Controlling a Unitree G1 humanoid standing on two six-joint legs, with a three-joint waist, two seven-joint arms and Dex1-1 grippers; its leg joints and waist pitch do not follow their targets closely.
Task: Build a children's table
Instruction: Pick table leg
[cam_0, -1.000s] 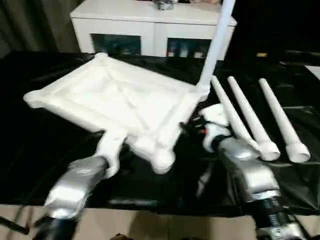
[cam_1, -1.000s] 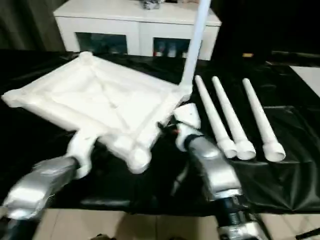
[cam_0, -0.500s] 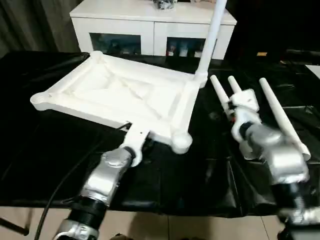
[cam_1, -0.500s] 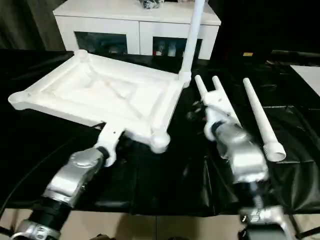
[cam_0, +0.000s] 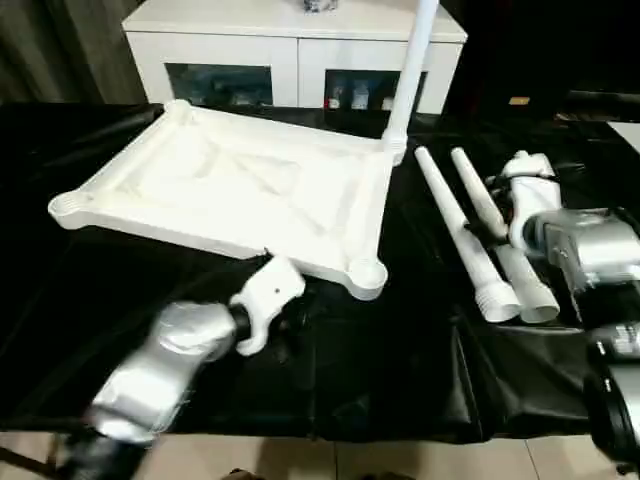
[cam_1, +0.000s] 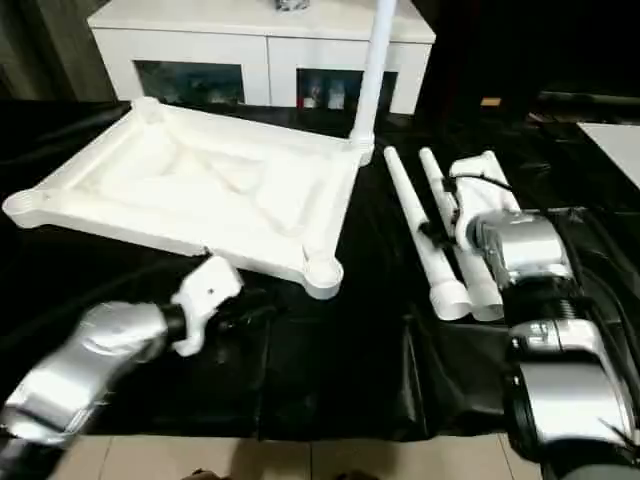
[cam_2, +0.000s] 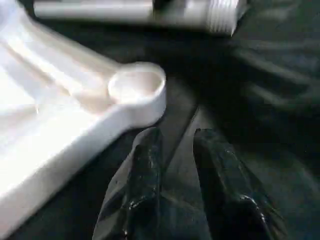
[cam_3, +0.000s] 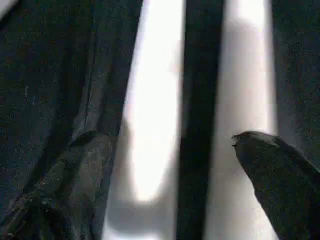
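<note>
Just ahead of the left hand (cam_2: 172, 150), its fingers slightly parted around nothing, the upturned children's table (cam_0: 240, 190) lies on the black-covered tabletop (cam_0: 380, 370), one leg (cam_0: 410, 70) upright at its far corner. Under the wide-spread right hand (cam_3: 169, 140) lie what seem to be two loose legs (cam_0: 455, 235).

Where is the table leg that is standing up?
In the head views, the upright leg stands in the far right corner socket of the upside-down tabletop, just in front of the white cabinet.
</note>
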